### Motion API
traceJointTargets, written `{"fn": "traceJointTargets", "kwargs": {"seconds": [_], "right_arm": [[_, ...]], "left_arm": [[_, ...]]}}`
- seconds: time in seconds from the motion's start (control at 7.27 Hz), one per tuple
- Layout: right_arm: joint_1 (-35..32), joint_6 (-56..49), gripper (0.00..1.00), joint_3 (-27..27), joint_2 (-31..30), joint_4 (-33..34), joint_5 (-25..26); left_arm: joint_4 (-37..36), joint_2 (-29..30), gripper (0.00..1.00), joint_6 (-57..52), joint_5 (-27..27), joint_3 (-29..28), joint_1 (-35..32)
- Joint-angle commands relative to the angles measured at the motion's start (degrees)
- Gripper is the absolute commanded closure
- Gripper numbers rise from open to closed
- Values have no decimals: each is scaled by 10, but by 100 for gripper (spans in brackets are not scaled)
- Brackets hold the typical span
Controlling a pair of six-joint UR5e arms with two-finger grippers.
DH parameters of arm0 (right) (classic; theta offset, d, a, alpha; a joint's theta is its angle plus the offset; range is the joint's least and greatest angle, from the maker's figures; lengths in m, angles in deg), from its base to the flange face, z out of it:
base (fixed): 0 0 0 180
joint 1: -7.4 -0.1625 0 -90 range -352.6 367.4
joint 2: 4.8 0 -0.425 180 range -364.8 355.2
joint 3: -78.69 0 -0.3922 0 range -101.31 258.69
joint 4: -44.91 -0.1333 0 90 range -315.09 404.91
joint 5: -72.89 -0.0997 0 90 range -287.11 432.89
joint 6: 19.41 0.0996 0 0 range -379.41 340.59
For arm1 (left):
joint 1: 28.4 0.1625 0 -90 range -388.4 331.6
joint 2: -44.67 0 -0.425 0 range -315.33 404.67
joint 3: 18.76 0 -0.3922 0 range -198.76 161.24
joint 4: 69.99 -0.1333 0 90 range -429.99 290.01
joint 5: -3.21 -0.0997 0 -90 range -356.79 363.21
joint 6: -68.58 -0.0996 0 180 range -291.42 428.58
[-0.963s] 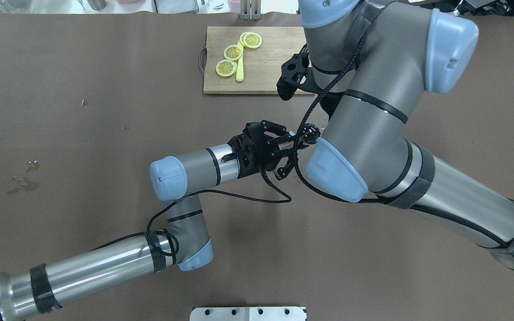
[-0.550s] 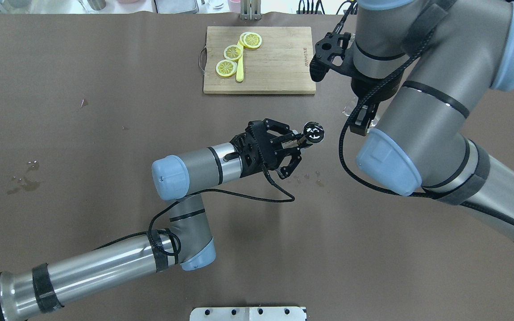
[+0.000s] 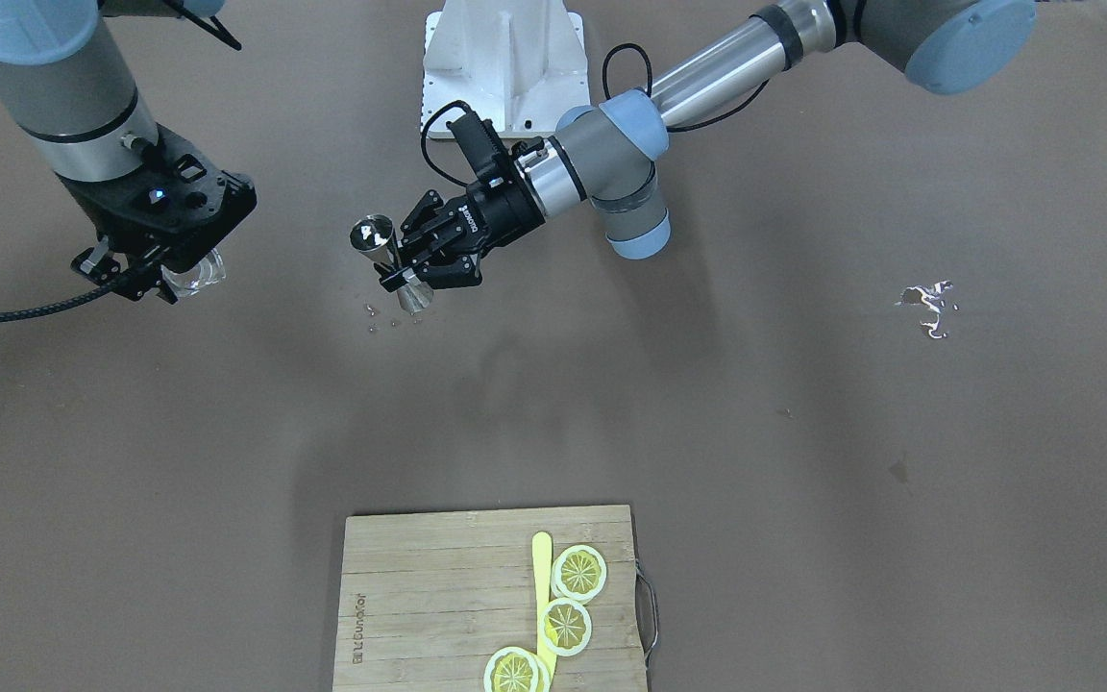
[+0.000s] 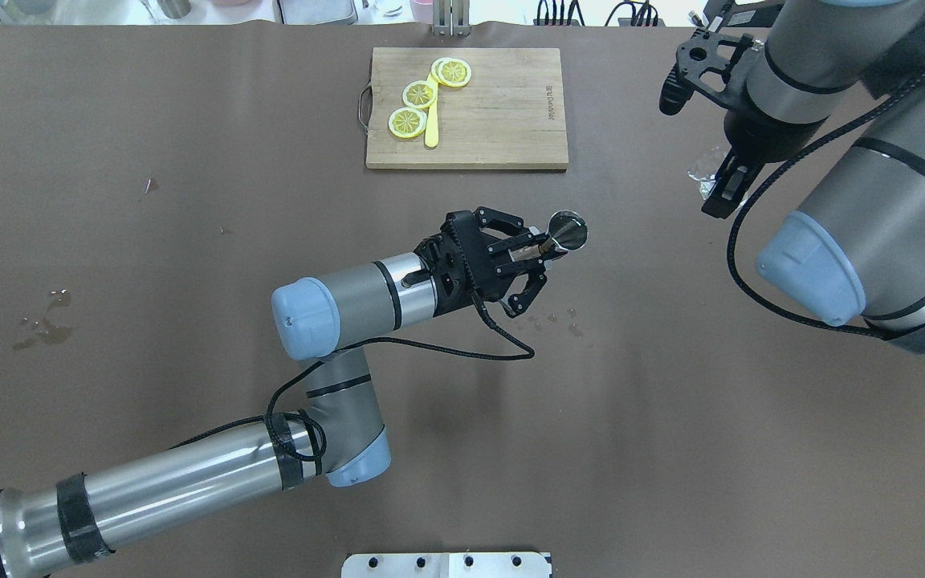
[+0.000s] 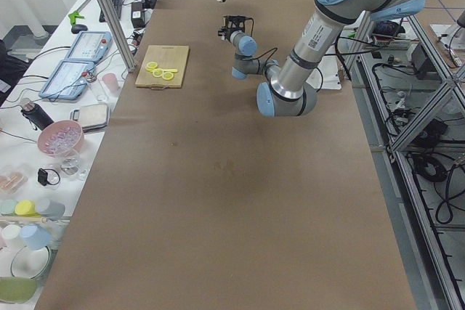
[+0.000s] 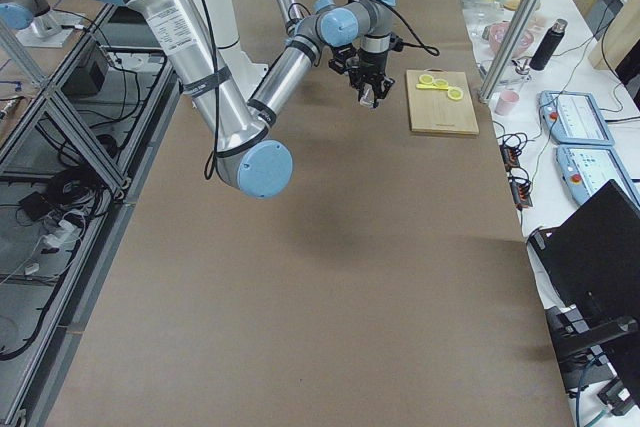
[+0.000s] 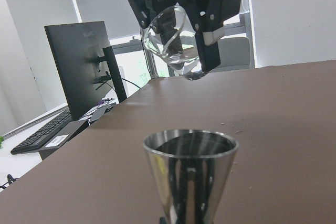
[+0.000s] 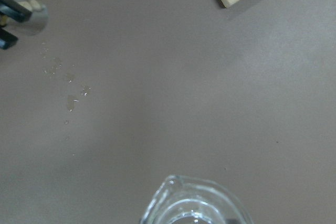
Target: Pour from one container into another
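A steel jigger (image 4: 568, 231) is held above the table's middle, my left gripper (image 4: 533, 254) shut on its waist. The front view shows the jigger (image 3: 377, 236) tilted, with my left gripper (image 3: 416, 267) beside it. A clear glass cup (image 4: 702, 171) hangs at the far right, clamped in my right gripper (image 4: 724, 191). In the left wrist view the jigger's rim (image 7: 190, 145) is close up and the glass cup (image 7: 170, 43) hangs beyond it, well apart. The right wrist view looks down over the cup's rim (image 8: 197, 203) at the table.
Small droplets (image 4: 555, 319) lie on the brown table under the jigger. A wooden cutting board (image 4: 503, 112) with lemon slices (image 4: 422, 92) and a yellow knife sits at the back. A wet patch (image 4: 45, 321) marks the table's left side.
My right arm has swung to the right and away from the jigger, carrying the glass cup. The left gripper has stayed nearly in place with the jigger.
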Motion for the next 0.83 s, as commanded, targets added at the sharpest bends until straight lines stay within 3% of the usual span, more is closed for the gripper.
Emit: {"fn": "traceJointTargets", "kwargs": {"seconds": [0.0, 0.69], "right_arm": [[-29, 7, 100, -2, -47, -66, -7], [-107, 71, 100, 20, -162, -208, -77]], "left_arm": [[-1, -3, 100, 1, -9, 14, -2], [2, -58, 100, 15, -50, 87, -4]]}}
